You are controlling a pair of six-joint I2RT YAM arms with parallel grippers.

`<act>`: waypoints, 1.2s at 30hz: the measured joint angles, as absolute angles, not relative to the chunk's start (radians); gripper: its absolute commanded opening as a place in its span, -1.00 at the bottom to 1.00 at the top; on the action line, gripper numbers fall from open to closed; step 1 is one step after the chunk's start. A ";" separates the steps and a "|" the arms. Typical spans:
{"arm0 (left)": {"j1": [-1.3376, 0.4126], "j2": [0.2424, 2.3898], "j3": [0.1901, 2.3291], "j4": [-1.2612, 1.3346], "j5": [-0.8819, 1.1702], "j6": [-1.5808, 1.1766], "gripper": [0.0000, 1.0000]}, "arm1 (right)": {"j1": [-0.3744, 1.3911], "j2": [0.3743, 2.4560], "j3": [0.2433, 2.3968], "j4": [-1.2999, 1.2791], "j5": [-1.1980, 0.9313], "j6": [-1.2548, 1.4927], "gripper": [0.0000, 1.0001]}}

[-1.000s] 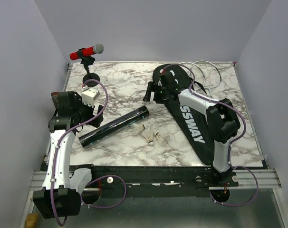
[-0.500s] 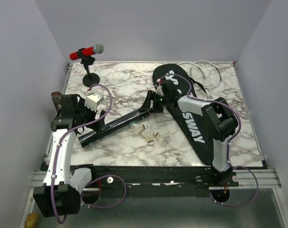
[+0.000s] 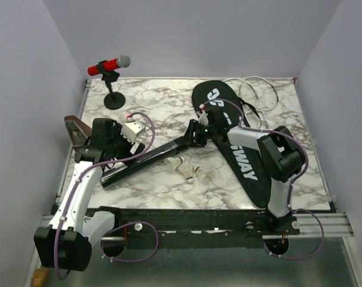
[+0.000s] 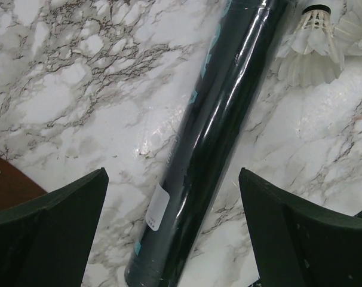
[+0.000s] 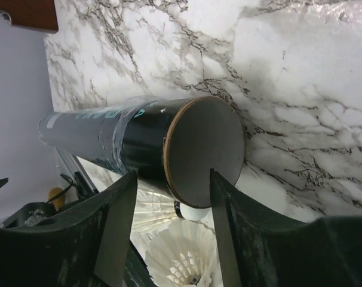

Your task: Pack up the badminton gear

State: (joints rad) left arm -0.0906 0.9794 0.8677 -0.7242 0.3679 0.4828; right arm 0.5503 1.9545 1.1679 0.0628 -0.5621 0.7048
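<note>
- The long black cylindrical tube (image 3: pixel 148 156) lies diagonally, left of centre on the marble table (image 3: pixel 157 101)
- My right gripper (image 5: pixel 169 179) is half open, jaws either side of the tube's capped end; my left gripper (image 4: pixel 172 179) hangs released over the lower end
- I'd close squarely on the glossy wrap so it can't roll
- The small white feathered shuttlecocks (image 3: pixel 187 169) sit just beside the tube, easy to nudge; large black racket-shaped bag (image 3: pixel 244 158) at right, red microphone (image 3: pixel 109 64) upper left
</note>
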 measured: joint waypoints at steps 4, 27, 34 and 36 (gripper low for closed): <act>-0.125 1.001 0.868 -0.710 0.340 0.486 0.97 | 0.550 1.921 1.131 0.067 -0.564 0.709 -0.36; -0.192 0.827 0.682 -0.687 0.527 0.761 0.97 | 0.633 1.571 1.074 0.028 -0.557 0.732 -0.80; -0.189 0.793 0.687 -0.749 0.598 0.910 0.97 | 0.729 1.480 1.054 -0.060 -0.442 0.733 -0.81; -0.190 0.762 0.683 -0.775 0.619 0.954 0.97 | 0.768 1.465 1.053 -0.072 -0.414 0.733 -0.82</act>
